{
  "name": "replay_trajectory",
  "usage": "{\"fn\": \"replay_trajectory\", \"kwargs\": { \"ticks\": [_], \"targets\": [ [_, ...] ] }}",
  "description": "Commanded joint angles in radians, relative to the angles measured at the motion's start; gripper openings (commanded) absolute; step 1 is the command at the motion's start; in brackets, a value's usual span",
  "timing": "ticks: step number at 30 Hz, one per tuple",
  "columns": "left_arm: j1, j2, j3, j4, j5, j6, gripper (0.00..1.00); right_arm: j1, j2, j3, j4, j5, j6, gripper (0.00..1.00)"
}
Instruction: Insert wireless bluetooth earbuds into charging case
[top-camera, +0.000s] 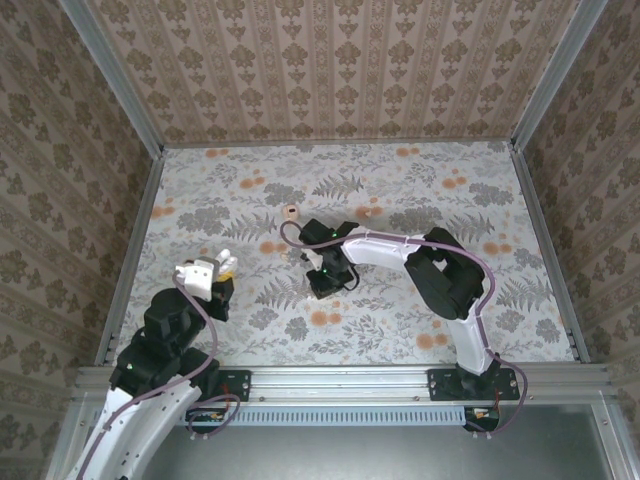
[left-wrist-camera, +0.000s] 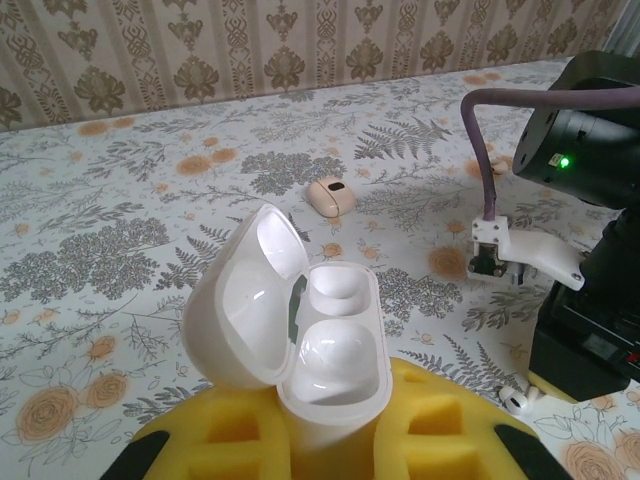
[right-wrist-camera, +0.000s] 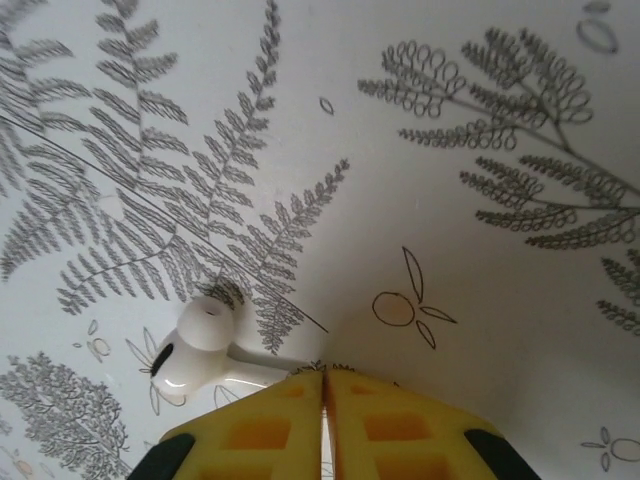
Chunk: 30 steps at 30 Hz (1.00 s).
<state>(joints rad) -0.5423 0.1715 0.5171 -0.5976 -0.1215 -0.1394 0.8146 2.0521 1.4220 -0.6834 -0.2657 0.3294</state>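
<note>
**Holding the charging case open in the left jaws, with one earbud at the right jaws' tips**

The charging case stands upright between the left arm's yellow foam pads, which are clenched on its lower body. Its lid is flipped back and to the left. The two wells inside are bare glossy white. In the top view the case sits raised above the left part of the surface, near the left wall.

The earbud lies on its side on the fern-and-flower printed surface. Its rounded head points away from the right jaws and its stem runs back to their very tips. The right arm's yellow pads are pressed together, leaving only a hairline seam (whether the stem's end is nipped in that seam I cannot tell). From the left wrist the same earbud shows as a small white piece low on the surface, just beside the black body of the right arm.

That arm reaches in from the right to the middle of the surface. A purple cable loops over it, and a green light glows on its housing. Beyond it, towards the back wall, a small pinkish rounded object lies alone, well apart from the case and the earbud.
</note>
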Motion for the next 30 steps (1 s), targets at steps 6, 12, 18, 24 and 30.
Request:
{"fn": "replay_trajectory", "kwargs": {
  "ticks": [6, 12, 18, 24, 30],
  "targets": [
    [-0.001, 0.011, -0.007, 0.039, 0.021, -0.031, 0.0, 0.032, -0.042, -0.121, 0.066, -0.082, 0.074, 0.1],
    [-0.001, 0.011, -0.008, 0.039, 0.028, -0.047, 0.0, 0.059, -0.052, -0.122, 0.076, -0.095, 0.075, 0.1],
    [-0.001, 0.011, -0.003, 0.035, 0.029, -0.052, 0.0, 0.084, -0.064, -0.091, 0.069, -0.119, 0.057, 0.1],
    [-0.001, 0.011, -0.006, 0.042, 0.029, -0.055, 0.0, 0.094, -0.088, -0.074, 0.035, -0.136, 0.042, 0.11],
    [-0.001, 0.012, -0.005, 0.04, 0.025, -0.048, 0.0, 0.061, -0.175, -0.089, 0.018, -0.079, 0.082, 0.11]
  ]
}}
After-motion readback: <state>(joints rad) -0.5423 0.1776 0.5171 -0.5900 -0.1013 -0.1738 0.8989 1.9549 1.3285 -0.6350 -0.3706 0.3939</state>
